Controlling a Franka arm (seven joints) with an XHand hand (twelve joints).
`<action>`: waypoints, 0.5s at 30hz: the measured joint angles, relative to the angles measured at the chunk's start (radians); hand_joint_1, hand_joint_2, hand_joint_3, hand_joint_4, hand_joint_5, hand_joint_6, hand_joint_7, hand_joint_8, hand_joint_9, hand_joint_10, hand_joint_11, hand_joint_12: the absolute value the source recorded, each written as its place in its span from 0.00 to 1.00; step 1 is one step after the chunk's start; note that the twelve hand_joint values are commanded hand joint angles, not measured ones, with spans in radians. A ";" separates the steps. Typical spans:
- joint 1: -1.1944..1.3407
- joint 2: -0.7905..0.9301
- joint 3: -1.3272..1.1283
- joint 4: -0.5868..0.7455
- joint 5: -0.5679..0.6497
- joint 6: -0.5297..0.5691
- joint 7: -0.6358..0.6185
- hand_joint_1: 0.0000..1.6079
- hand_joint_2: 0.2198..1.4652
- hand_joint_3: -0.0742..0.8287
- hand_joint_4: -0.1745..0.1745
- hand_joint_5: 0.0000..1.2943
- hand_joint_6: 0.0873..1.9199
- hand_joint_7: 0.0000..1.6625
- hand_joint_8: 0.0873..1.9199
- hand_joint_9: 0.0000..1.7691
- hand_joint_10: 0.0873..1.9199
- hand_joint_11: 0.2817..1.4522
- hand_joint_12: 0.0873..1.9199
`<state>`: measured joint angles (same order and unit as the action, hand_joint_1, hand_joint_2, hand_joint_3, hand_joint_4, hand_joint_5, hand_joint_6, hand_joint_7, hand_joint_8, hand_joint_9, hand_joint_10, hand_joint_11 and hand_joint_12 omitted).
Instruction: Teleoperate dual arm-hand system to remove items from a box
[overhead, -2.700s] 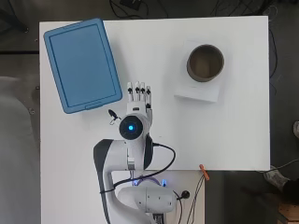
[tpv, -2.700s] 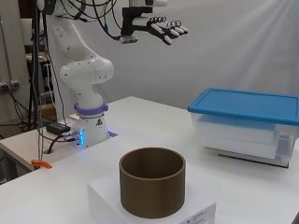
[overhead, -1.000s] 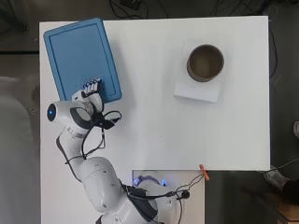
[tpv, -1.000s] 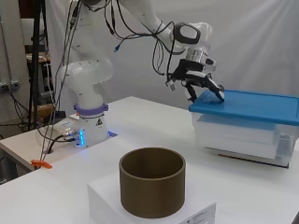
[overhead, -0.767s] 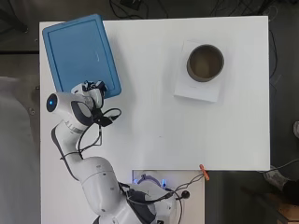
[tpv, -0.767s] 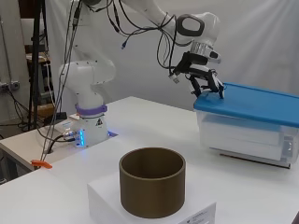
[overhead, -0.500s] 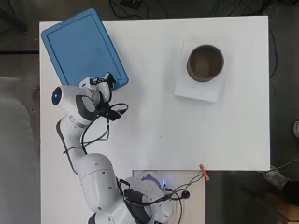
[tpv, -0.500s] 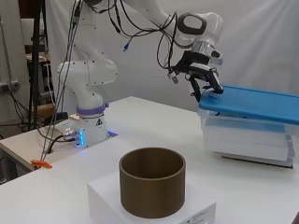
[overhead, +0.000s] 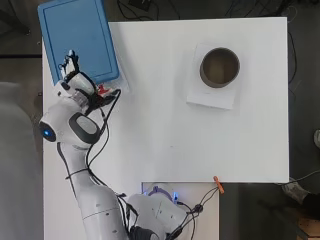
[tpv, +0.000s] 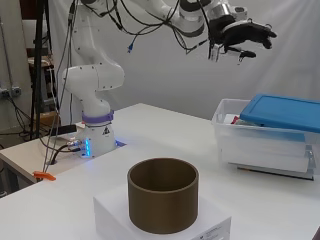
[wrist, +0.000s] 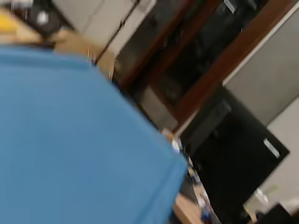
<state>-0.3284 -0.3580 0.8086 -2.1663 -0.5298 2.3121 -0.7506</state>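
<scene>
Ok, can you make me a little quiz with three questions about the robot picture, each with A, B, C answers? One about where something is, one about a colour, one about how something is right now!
1. Where does the brown ring stand?
A. On a white block
B. Inside the box
C. On the floor

2. What colour is the lid?
A. Red
B. Blue
C. Green

3. How is the lid sitting on the clear box?
A. Shut tight all round
B. Pushed aside, so one end of the box is open
C. Lying on the floor

Answers:
1. A, the brown ring sits on top of the white block on the table.
2. B, the lid is plainly blue.
3. B, in the side view the lid rests tilted on the clear box, whose near end is uncovered, while the robot hand is in the air above, fingers half curled.
</scene>
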 joint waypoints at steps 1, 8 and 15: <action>0.005 0.011 -0.013 0.019 0.043 0.042 -0.015 0.24 0.78 0.09 0.83 0.40 0.50 0.43 0.48 0.48 0.30 0.41 0.00; 0.054 0.116 -0.046 0.132 0.292 -0.340 -0.048 0.20 0.78 0.08 0.70 0.49 0.07 0.50 0.06 0.50 0.05 0.34 0.00; 0.090 0.161 -0.097 0.062 0.509 -0.648 -0.064 0.18 0.78 0.09 0.79 0.64 0.00 0.63 0.00 0.63 0.00 0.44 0.00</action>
<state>-0.2386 -0.1967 0.7118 -2.1039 -0.0209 1.6643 -0.8150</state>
